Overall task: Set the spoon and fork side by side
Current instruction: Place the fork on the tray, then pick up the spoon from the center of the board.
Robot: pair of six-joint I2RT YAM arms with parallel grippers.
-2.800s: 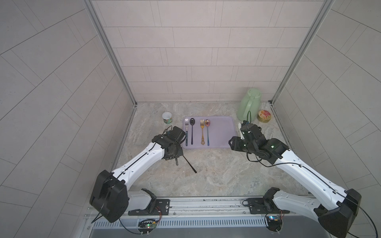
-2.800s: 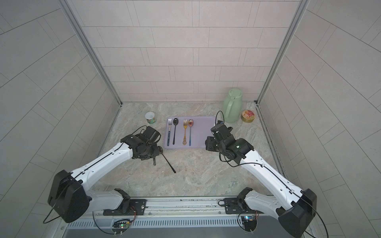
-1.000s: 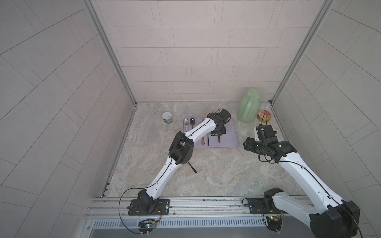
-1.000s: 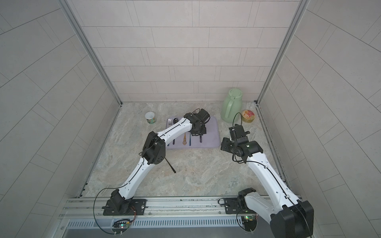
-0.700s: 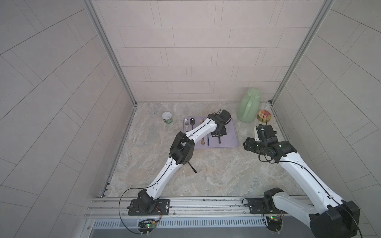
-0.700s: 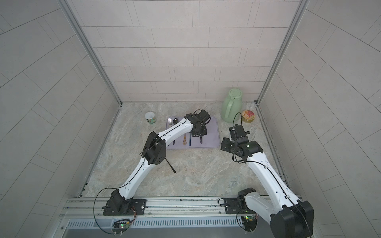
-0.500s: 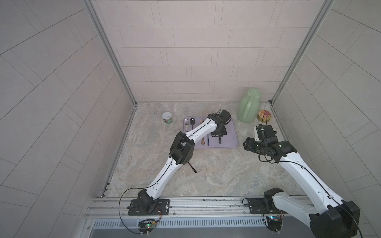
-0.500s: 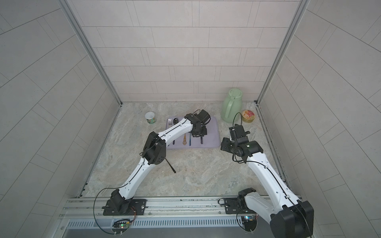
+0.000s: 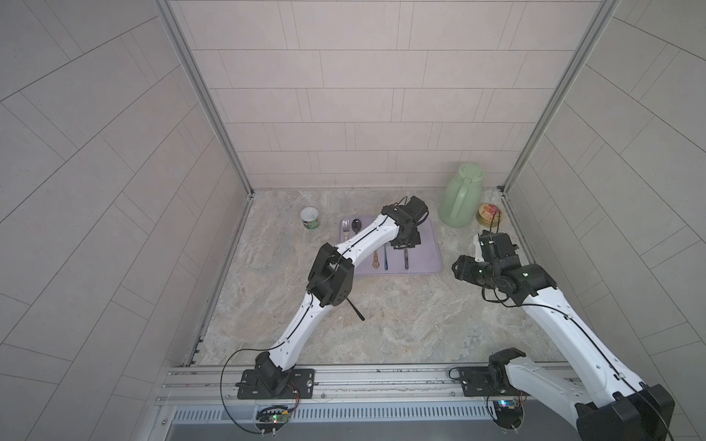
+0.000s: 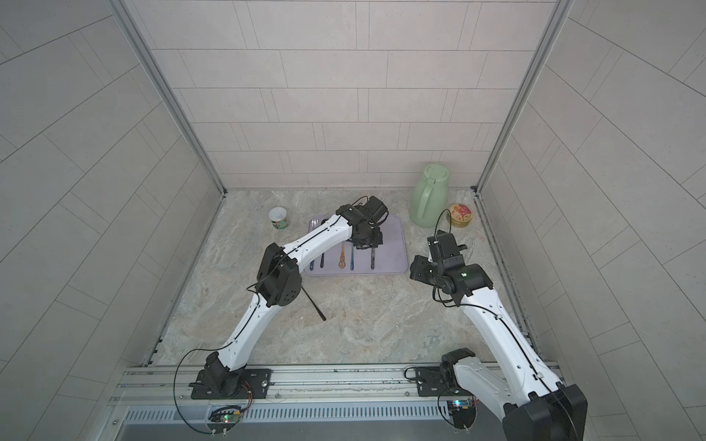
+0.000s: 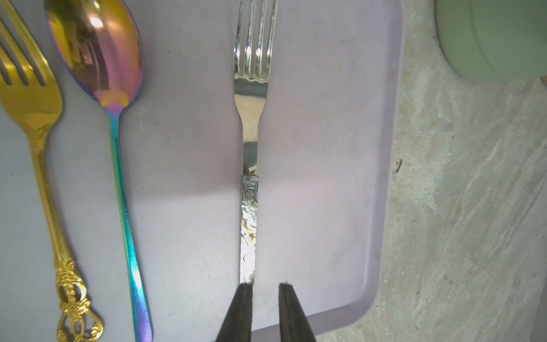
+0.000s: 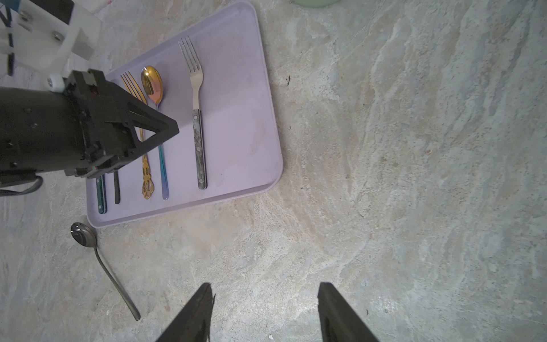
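We note the hidden parts first. In both top views the left arm's elbow covers the bowl of the grey spoon point(image 9: 355, 310). Only its thin dark handle shows, slanted on the table point(image 9: 401, 332), off the tray point(image 9: 427, 254) and well apart from the silver fork point(image 11: 250, 142). The right wrist view shows that spoon whole, its oval bowl just beside the tray's corner. The silver fork lies flat on the tray's right part, parallel to the iridescent spoon point(image 11: 96, 53), with a bare strip between them. The left gripper point(image 11: 266, 286) hovers at the fork's handle end with its jaws parted narrowly, a little wider than the handle, and pinching nothing. One finger overlaps the handle tip, and we cannot tell if they touch. The right gripper point(image 12: 265, 285) hangs over bare table, jaws spread and empty. The gold fork point(image 11: 44, 183) is cut off at the frame edge. In the right wrist view the left gripper hides all but the ends of a black handle point(image 12: 117, 189) and a teal handle point(image 12: 101, 195).

Materials: the tray is matte lilac with rounded corners and a low raised rim. The silver fork has four polished tines and a mottled grey riveted handle. The iridescent spoon is mirror-like, its bowl pink-gold and its stem teal. The gold fork ends in ornate openwork. The table is veined, stone-look beige-grey.
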